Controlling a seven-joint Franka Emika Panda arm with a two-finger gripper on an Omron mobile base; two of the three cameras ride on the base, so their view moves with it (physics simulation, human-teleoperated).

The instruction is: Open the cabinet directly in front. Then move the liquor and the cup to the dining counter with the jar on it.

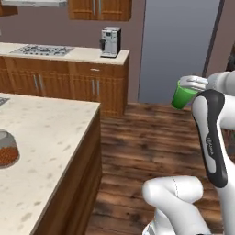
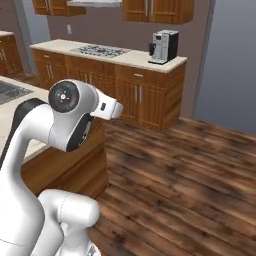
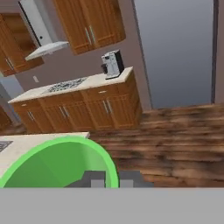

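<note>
The gripper (image 1: pixel 189 85) holds the cup (image 1: pixel 183 96) in the air, well above the wood floor (image 1: pixel 151 142). The jaws are clenched on the cup's rim: in the hand view one fingertip (image 3: pixel 93 179) sits inside the green wall and the other just outside it, with the rim (image 3: pixel 114 171) pinched between them. The cup (image 3: pixel 61 164) hangs tilted below the jaws, its open mouth toward the hand camera.

The dining counter (image 1: pixel 46 137) lies to the left of the jaws and lower, well apart from the cup. The jar (image 1: pixel 7 150) stands on that counter at the far left edge of the left base view, partly cut off, with brown contents visible.

Beyond the jaws, across the floor, a back counter (image 1: pixel 78 55) carries a cooktop (image 1: pixel 42 50) and a coffee machine (image 1: pixel 110 41). A range hood (image 3: pixel 41 33) hangs above the cooktop, between upper cabinets (image 3: pixel 89 24).
</note>
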